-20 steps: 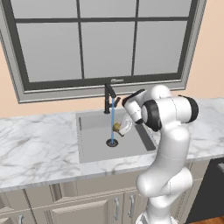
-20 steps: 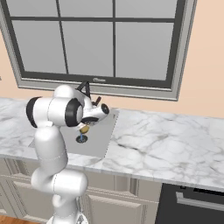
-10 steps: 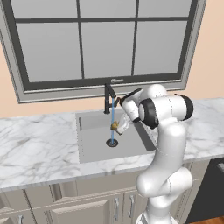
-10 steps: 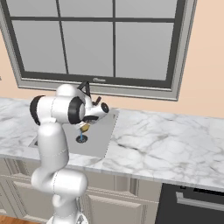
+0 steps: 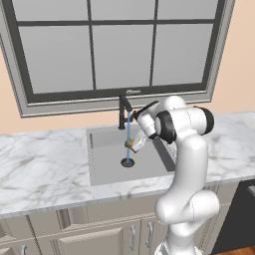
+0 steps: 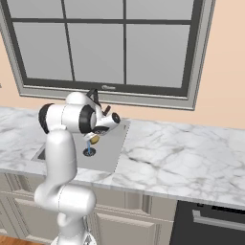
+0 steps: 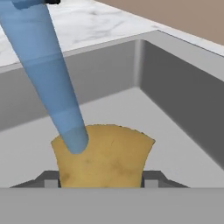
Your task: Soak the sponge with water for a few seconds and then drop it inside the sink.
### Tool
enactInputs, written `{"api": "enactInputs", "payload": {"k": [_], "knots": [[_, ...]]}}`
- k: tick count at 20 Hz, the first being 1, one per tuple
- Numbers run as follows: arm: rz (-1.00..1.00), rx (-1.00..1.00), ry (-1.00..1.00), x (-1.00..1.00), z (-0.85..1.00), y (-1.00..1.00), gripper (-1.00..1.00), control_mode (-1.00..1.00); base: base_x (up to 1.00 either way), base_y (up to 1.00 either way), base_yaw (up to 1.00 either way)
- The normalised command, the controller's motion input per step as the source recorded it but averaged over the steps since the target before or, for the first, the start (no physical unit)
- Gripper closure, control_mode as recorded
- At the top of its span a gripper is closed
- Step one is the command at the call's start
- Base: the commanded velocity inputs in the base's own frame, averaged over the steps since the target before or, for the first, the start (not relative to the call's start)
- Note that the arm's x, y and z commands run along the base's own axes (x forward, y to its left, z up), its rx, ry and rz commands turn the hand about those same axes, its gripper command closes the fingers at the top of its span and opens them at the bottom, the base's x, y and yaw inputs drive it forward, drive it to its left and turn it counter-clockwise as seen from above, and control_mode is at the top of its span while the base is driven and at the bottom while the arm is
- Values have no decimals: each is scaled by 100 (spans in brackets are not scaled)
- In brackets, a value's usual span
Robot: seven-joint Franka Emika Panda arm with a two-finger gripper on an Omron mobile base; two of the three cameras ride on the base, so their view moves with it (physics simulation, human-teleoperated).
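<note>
1. The gripper (image 5: pixel 133 144) is clamped on the sponge (image 7: pixel 103 155); in the hand view the two dark finger tips stand at either side of the yellow block, and the block sits between them, right in front of the hand.
2. The sponge hangs in the air over the sink (image 5: pixel 107 172), above the round dark drain (image 5: pixel 127 162); it does not touch the basin floor.
3. The water (image 5: pixel 129 130) falls as a thin straight blue stream from the slim black faucet (image 5: pixel 123 110); in the hand view the stream ends on the upper left of the sponge, so the block is under the flow and touching it.
4. The relation the coming move turns on: the sponge lies straight above the basin, inside its walls, with the drain below; my judgement is that parting the fingers would let it fall into the sink with no sideways shift needed.
5. There is one arm only, reaching from the right of the basin in the left base view; the hand points leftward and down toward the stream.
6. The sponge looks soft and porous, a mottled yellow, with a rounded top edge; its long axis I cannot tell.
7. The sink is smooth matt grey with squared walls; the counter (image 5: pixel 40 169) around it is glossy white veined marble.
</note>
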Motion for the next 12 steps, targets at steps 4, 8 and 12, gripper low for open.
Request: {"api": "enactInputs", "payload": {"k": [4,8,12], "knots": [[0,0,0,6,-10,0,100,-100,0,0,0],[0,0,0,0,0,0,100,-100,0,0,0],[0,0,0,-8,0,1,100,-100,0,0,0]]}}
